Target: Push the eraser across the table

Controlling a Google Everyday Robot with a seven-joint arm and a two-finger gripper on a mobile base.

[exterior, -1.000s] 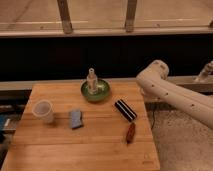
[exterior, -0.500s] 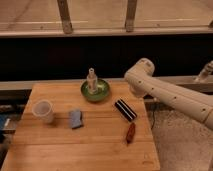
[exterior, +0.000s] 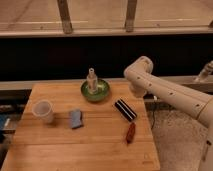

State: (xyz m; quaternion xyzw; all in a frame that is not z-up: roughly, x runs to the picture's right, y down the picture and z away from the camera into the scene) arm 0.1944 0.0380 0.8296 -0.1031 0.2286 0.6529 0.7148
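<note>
Got the eraser (exterior: 125, 110) sitting right of centre on the table (exterior: 90, 150), long axis diagonal, upper left to lower right. Gripper (exterior: 135, 90) hanging at the arm's tip just up and right of it in frame, near the table's right edge. Can't tell if open or closed. Hardly any room rightward. Plenty of bare wood toward lower left, between the blue block (exterior: 76, 119) and the reddish-brown stick (exterior: 130, 133). Probably best to steer clear of the green bowl (exterior: 95, 91) at upper left.
</note>
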